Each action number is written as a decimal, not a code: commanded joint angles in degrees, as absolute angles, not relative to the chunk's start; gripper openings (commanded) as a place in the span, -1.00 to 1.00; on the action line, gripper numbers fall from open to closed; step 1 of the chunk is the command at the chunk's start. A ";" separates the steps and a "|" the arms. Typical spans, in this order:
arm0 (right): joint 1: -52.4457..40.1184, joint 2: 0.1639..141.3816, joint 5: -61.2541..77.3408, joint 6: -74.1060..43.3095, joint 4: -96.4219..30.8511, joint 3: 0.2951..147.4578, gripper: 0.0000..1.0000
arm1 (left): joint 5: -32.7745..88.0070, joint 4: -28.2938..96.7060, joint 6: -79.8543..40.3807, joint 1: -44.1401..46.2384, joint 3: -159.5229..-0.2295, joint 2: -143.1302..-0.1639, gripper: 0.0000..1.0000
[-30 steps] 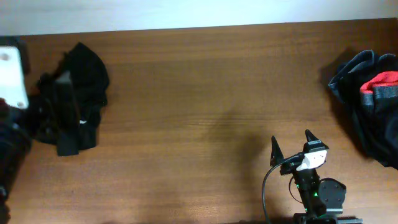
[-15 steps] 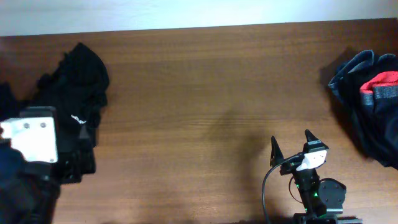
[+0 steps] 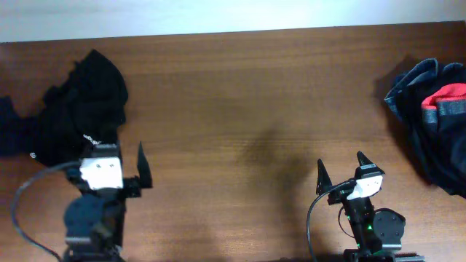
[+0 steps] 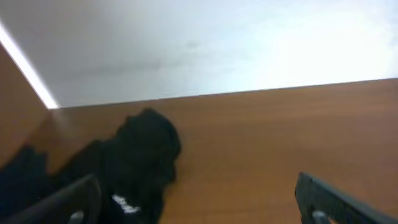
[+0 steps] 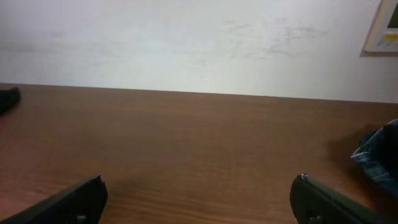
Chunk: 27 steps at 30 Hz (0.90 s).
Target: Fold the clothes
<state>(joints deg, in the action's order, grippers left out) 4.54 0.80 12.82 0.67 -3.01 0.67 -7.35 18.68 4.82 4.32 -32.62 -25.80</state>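
Observation:
One heap of the clothes, black pieces (image 3: pixel 81 105) with a small white logo (image 4: pixel 126 203), lies at the table's left. A second heap, navy (image 3: pixel 429 124) with a red lining (image 3: pixel 445 93) and a grey waistband, lies at the right edge. My left gripper (image 3: pixel 113 151) stands open just in front of the black heap (image 4: pixel 140 152), well above the table, nothing between the jaws. My right gripper (image 3: pixel 341 164) stands open near the front edge, right of centre, over bare wood (image 5: pixel 200 182). The navy heap (image 5: pixel 380 155) shows at that view's right edge.
The wooden table (image 3: pixel 240 94) runs back to a white wall (image 5: pixel 186 43). A dark blue cloth (image 3: pixel 13 127) sticks out at the far left beside the black heap. A black cable (image 3: pixel 29 211) loops by the left arm's base.
My left arm has swung from over the black heap at the far left back toward the front edge, now pointing at the heap. The right arm has not moved.

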 commanded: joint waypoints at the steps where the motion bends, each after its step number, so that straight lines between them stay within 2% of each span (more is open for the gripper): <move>1: 4.91 0.19 13.32 1.08 -3.20 0.32 0.97 | -3.33 14.79 5.28 3.97 -24.93 -19.81 0.98; 9: 4.91 0.21 13.32 1.08 -3.20 0.32 0.97 | -0.75 9.32 5.26 4.01 -13.58 -9.47 0.98; 18: 4.91 0.21 13.32 1.08 -3.20 0.32 0.97 | 0.34 3.55 5.26 4.03 -6.07 -4.73 0.98; 27: 4.91 0.21 13.32 1.08 -3.20 0.32 0.97 | 0.67 3.07 5.30 4.78 -0.51 -0.27 0.98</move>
<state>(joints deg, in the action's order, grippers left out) 4.54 0.80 12.82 0.71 -3.01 0.67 -0.27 2.85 4.93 4.49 -1.98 -0.91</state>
